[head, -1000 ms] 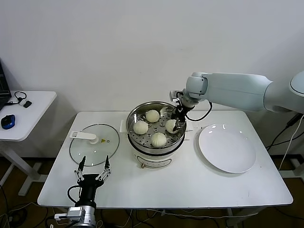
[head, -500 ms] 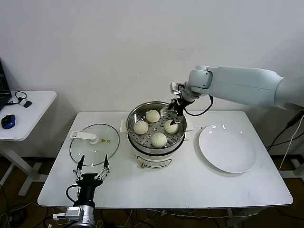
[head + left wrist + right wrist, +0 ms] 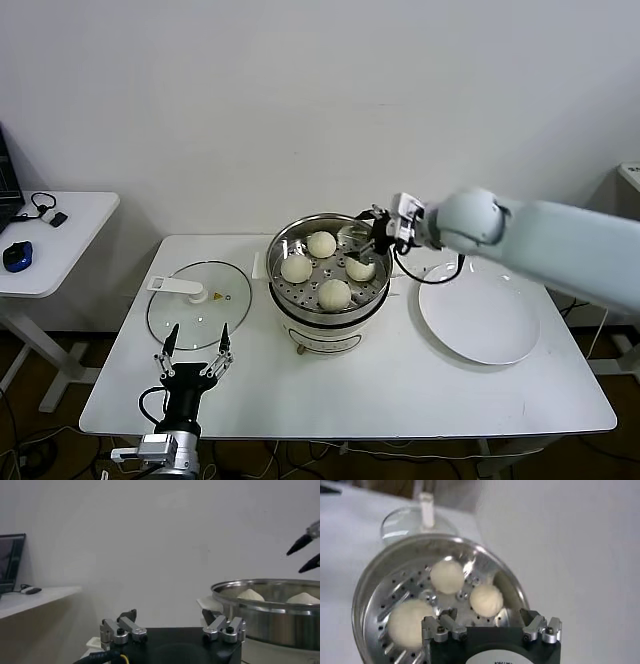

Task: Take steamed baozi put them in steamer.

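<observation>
The steel steamer (image 3: 283, 300) stands mid-table on its white base. Four cream-white baozi lie on its perforated tray: far (image 3: 321, 243), left (image 3: 296, 268), right (image 3: 360, 268) and near (image 3: 334, 293). My right gripper (image 3: 366, 243) hovers open and empty over the steamer's right rim, just above the right baozi. In the right wrist view the gripper (image 3: 490, 622) is open, with three baozi (image 3: 486, 600) below it in the steamer (image 3: 367, 597). My left gripper (image 3: 196, 352) is parked open near the table's front left; it also shows open in the left wrist view (image 3: 172, 622).
A flat glass lid (image 3: 198, 303) lies left of the steamer. A white round plate (image 3: 478, 312) lies right of it. A side table (image 3: 60, 240) with a blue mouse (image 3: 17, 255) stands at the far left. The left wrist view shows the steamer's wall (image 3: 270, 625).
My right gripper let go of the right baozi, rose out of the steamer and drew back toward its right rim; the arm swung lower. The left arm has not moved.
</observation>
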### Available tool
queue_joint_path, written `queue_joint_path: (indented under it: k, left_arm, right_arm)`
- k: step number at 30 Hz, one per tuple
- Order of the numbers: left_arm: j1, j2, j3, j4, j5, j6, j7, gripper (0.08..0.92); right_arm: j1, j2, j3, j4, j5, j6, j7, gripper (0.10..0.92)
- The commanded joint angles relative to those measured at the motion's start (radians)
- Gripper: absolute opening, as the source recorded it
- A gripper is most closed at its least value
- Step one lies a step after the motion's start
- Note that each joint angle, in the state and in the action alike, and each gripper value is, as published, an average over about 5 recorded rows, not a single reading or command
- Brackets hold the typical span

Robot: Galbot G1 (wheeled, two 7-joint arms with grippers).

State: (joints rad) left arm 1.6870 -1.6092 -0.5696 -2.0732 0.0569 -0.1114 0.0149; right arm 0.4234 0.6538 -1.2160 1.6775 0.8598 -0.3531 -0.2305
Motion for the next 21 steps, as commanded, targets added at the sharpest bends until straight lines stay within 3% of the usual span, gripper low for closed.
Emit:
queue_joint_path:
  k: [1,4,8,14,21]
  left_arm:
    - [0.008,-0.017,-0.002,-0.01,0.01,-0.004,0.003,0.823]
    - [0.014,-0.017,-0.003,-0.014,0.015,-0.007,0.004,0.823]
    - [0.02,-0.016,-0.004,-0.013,0.021,-0.014,0.005,0.823]
    - [0.033,-0.011,-0.003,-0.01,0.035,-0.026,0.002,0.823]
    - [0.045,-0.01,0.004,-0.013,0.045,-0.039,-0.003,0.823]
  right_arm:
    - [-1.221,-0.312,1.257,0.387,-0.184,0.131,0.405,0.823]
    - [-1.592,-0.194,1.646,0.399,-0.269,0.21,0.383,0.823]
    - [-1.891,0.033,1.903,0.394,-0.357,0.325,0.321,0.823]
    - [-2.064,0.333,2.003,0.371,-0.45,0.523,0.245,0.823]
    - [-2.128,0.558,1.982,0.356,-0.485,0.677,0.238,0.823]
